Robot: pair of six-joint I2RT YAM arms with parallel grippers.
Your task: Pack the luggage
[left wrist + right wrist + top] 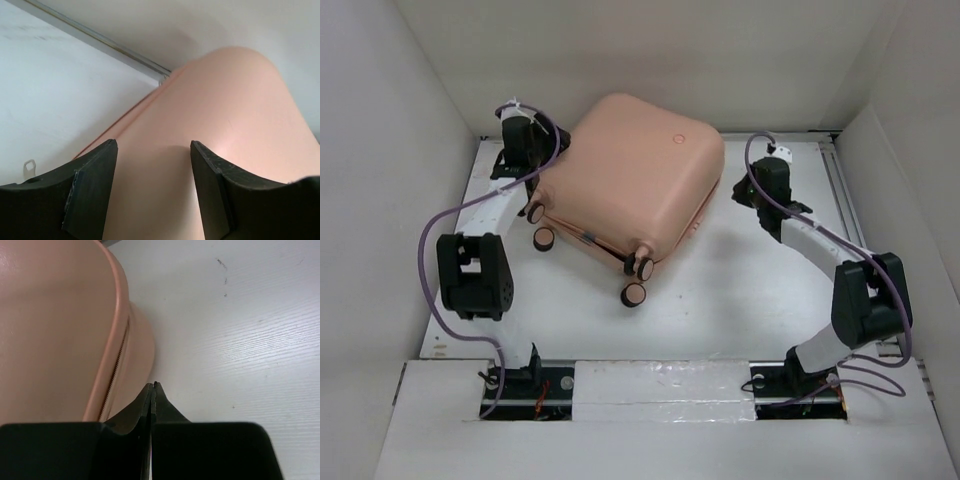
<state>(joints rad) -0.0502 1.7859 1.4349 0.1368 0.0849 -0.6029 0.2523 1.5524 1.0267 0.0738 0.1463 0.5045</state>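
White table (740,300), plain white walls (390,120), metal rail (90,37) along table edge

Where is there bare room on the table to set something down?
Widest bare table lies in front of the luggage and its wheels, between the two arm bases and the right arm. A narrower strip runs beyond the right gripper to the side rail. Crowded: the far left corner, where the left gripper sits over the luggage.

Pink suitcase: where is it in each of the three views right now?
Top external: pink suitcase upper centre, closed, wheels toward the near edge.
Left wrist: pink suitcase fills centre and right.
Right wrist: pink suitcase in the left half, zipper seam showing.
Shared landmark: the white table.
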